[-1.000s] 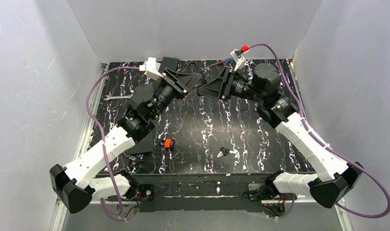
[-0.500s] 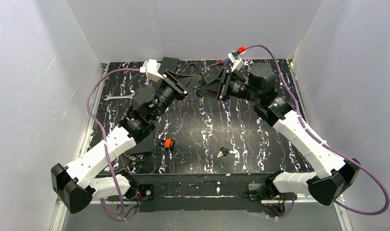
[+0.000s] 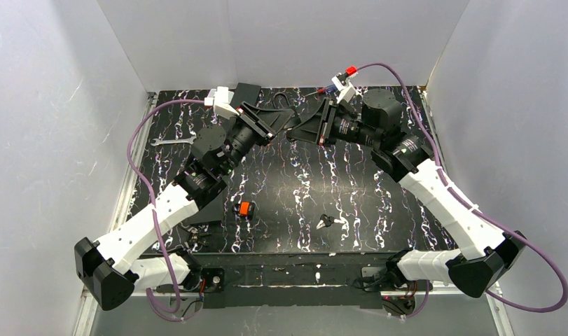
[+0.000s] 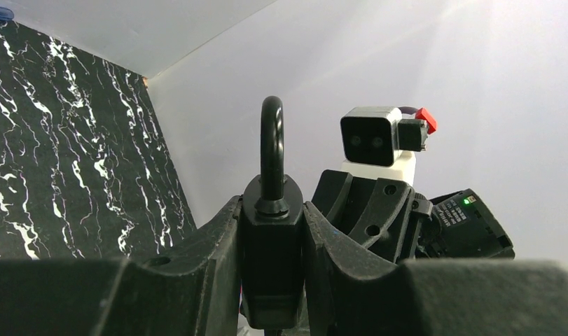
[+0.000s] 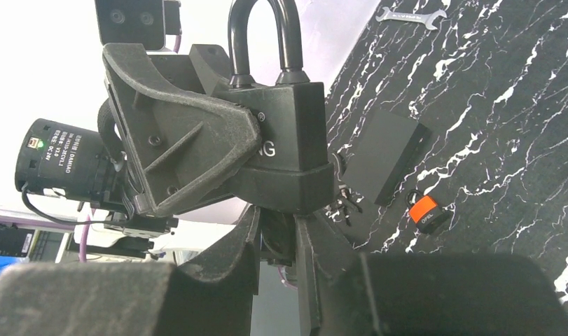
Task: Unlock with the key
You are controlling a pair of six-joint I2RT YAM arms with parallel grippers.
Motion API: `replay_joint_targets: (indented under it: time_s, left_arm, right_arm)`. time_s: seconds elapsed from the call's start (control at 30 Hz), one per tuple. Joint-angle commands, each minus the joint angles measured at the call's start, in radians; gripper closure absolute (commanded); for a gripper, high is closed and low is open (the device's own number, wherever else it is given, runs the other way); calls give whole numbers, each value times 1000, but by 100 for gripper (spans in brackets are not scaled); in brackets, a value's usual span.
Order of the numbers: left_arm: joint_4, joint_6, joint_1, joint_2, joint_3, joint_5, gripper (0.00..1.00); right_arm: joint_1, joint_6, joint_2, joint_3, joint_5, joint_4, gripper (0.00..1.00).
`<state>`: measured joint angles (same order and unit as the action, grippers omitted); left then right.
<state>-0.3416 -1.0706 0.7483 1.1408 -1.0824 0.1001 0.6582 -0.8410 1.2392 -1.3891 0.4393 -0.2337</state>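
Two arms meeting above the far part of the table. The left gripper is clenched on the black padlock, its fingers pressing the two broad faces of the body. The shackle points upward in both wrist views, with both legs seated in the body. The right gripper sits just beneath the padlock's base. Its fingers stand close together with a narrow dark gap between them. The key is at the padlock's base, between the right gripper's fingers. A silver wrench lies near the table's left edge.
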Motion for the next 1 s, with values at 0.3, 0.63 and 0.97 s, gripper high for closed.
replay_joint_targets:
  time_s: [0.3, 0.63, 0.97]
  left_arm:
    - [-89, 63, 2, -46, 22, 54, 100]
    - [25, 45, 8, -17, -24, 129, 100]
    - [149, -16, 27, 24, -82, 199, 100]
  right_arm:
    - [9, 155, -3, -139, -103, -194, 16]
    - [44, 299, 68, -303, -206, -441, 12]
    - [293, 411, 178, -462, -609, -634, 17]
